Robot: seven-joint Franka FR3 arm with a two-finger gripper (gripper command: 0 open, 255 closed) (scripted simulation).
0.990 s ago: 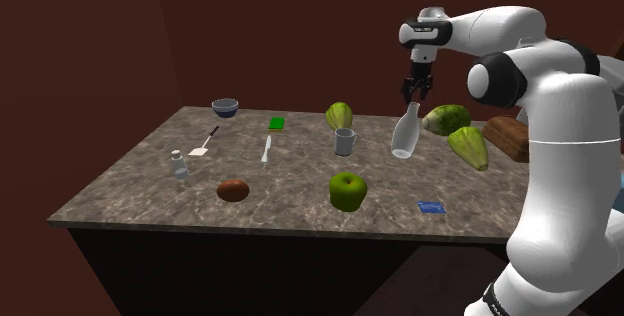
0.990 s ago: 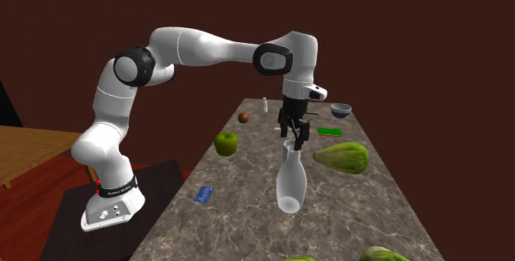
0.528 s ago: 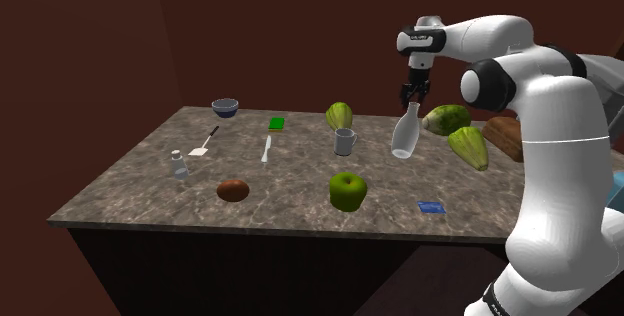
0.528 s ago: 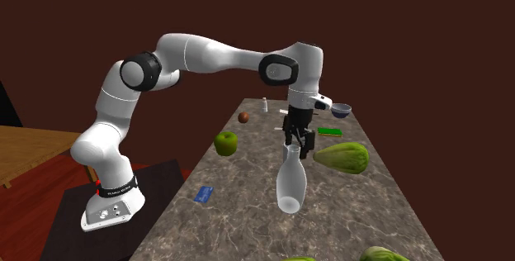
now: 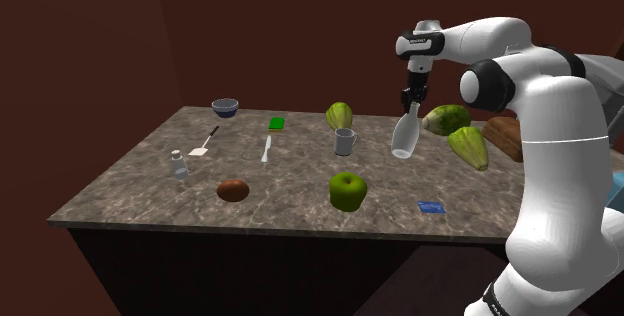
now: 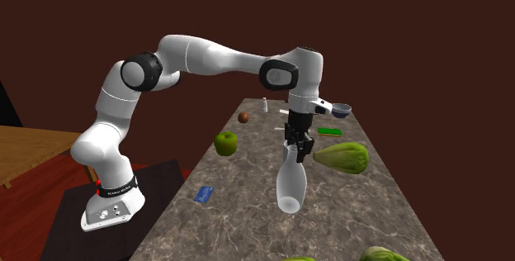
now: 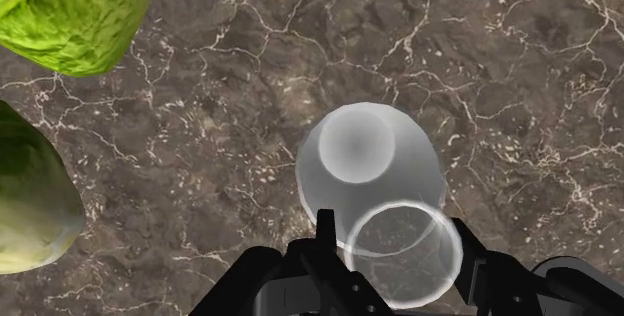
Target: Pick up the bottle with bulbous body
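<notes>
Once it has clasped the translucent white bulbous-bodied bottle [image 6: 290, 187] by its neck, the black two-finger gripper [image 6: 298, 149] should rise straight and slowly; the bottle still stands on the brown marbled countertop [image 6: 248, 218].

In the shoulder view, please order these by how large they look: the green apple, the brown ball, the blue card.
1. Apple
2. Brown ball
3. Card
All three lie about equally near the camera.
</notes>
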